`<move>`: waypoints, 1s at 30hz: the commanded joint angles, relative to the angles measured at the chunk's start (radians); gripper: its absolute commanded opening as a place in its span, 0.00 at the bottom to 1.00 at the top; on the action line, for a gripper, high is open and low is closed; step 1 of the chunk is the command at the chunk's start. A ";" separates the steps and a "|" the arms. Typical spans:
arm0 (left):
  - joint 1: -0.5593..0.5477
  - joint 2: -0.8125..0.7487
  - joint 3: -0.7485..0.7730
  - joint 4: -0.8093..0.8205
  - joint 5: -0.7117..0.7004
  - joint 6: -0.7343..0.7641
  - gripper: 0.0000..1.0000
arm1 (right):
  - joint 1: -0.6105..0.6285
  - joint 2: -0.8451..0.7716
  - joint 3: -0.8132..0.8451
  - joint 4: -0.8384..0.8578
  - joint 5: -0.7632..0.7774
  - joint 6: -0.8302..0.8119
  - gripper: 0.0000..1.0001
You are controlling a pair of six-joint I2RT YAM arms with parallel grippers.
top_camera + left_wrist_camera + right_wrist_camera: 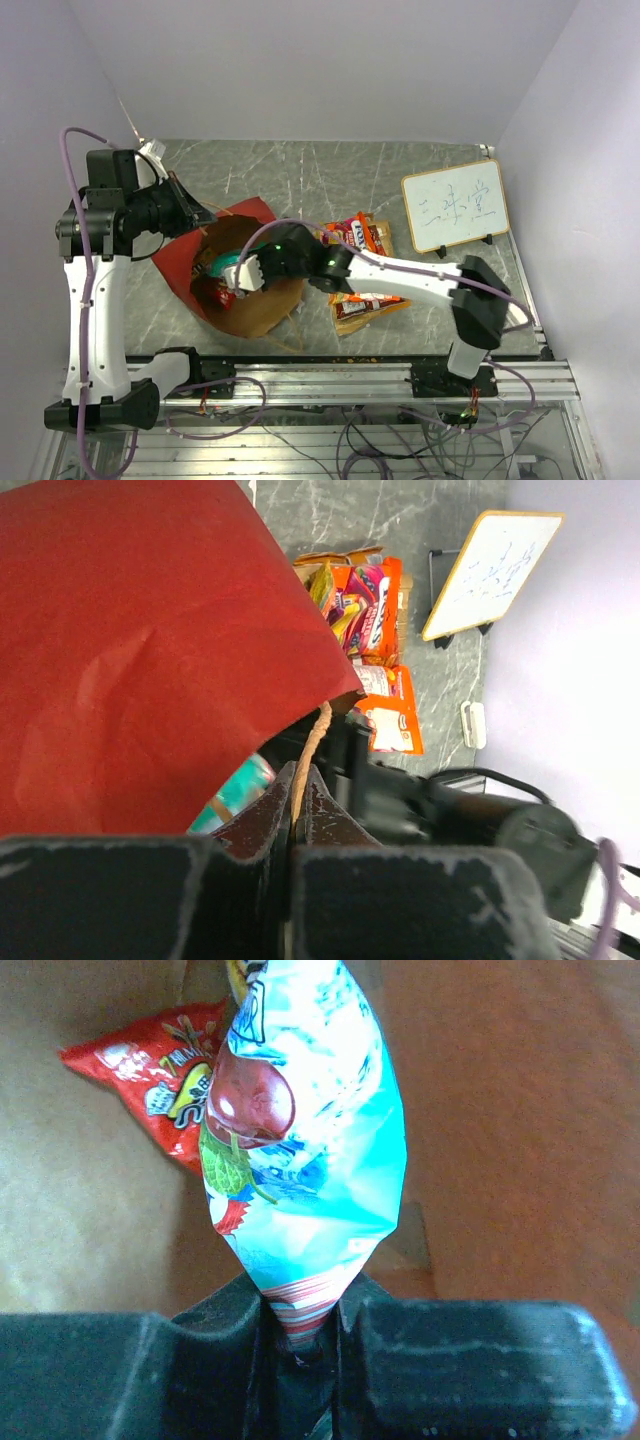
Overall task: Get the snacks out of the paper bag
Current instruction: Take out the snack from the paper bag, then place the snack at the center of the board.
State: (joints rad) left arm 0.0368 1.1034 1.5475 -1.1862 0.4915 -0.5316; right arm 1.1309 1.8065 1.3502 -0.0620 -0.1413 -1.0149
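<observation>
The red paper bag [250,212] lies on its side at centre-left, its brown kraft mouth open toward the right. My left gripper [293,785] is shut on the bag's tan twine handle [312,740] at the rim, beside the red wall [130,640]. My right gripper [303,1318] is inside the bag, shut on the end of a teal snack packet [305,1150]; that packet also shows in the top view [237,268]. A red packet [165,1080] lies on the bag floor behind it. Several packets [358,235] lie on the table right of the bag.
A white framed whiteboard [455,210] stands at the back right. An orange packet [365,305] lies near the front rail, right of the bag. The metal rail [400,375] runs along the near edge. White walls close in on the left, back and right.
</observation>
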 commanded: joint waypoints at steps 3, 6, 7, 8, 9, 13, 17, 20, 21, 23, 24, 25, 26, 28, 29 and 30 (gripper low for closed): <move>-0.004 -0.034 -0.023 0.069 -0.029 -0.053 0.07 | 0.002 -0.266 -0.091 -0.092 -0.056 0.154 0.00; -0.005 -0.038 -0.060 0.097 -0.048 -0.056 0.07 | 0.000 -0.400 -0.118 -0.173 -0.053 0.229 0.00; -0.004 -0.038 -0.070 0.101 -0.059 -0.055 0.07 | 0.000 -0.438 -0.124 -0.209 -0.050 0.242 0.00; -0.004 -0.036 -0.081 0.104 -0.067 -0.055 0.07 | 0.000 -0.474 -0.131 -0.245 -0.042 0.249 0.00; -0.004 -0.035 -0.088 0.107 -0.071 -0.056 0.07 | 0.000 -0.513 -0.137 -0.282 -0.027 0.259 0.00; -0.004 -0.033 -0.101 0.117 -0.073 -0.059 0.07 | -0.006 -0.669 -0.195 -0.366 0.093 0.282 0.00; -0.005 -0.020 -0.080 0.103 -0.083 -0.052 0.07 | -0.080 -0.778 -0.304 -0.345 0.228 0.269 0.00; -0.004 -0.012 -0.070 0.104 -0.072 -0.057 0.07 | -0.213 -0.773 -0.324 -0.335 0.243 0.281 0.00; -0.004 -0.009 -0.064 0.104 -0.070 -0.057 0.07 | -0.244 -0.757 -0.317 -0.348 0.231 0.274 0.00; -0.005 -0.001 -0.054 0.102 -0.068 -0.057 0.07 | -0.283 -0.723 -0.324 -0.336 0.241 0.241 0.00; -0.004 0.003 -0.049 0.103 -0.068 -0.057 0.07 | -0.300 -0.704 -0.336 -0.315 0.258 0.222 0.00; -0.005 0.006 -0.043 0.103 -0.067 -0.057 0.07 | -0.316 -0.689 -0.368 -0.289 0.271 0.197 0.00; -0.004 0.008 -0.037 0.105 -0.064 -0.059 0.07 | -0.333 -0.671 -0.391 -0.261 0.284 0.178 0.00; -0.005 0.012 -0.027 0.106 -0.060 -0.059 0.07 | -0.368 -0.635 -0.413 -0.208 0.281 0.157 0.00; -0.004 0.014 -0.024 0.108 -0.058 -0.059 0.07 | -0.383 -0.614 -0.416 -0.194 0.266 0.147 0.00; -0.005 0.015 -0.023 0.108 -0.058 -0.058 0.07 | -0.393 -0.597 -0.418 -0.177 0.255 0.133 0.00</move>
State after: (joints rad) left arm 0.0364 1.1152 1.4841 -1.1072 0.4328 -0.5846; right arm 0.7845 1.1633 0.9466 -0.3599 0.1047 -0.8150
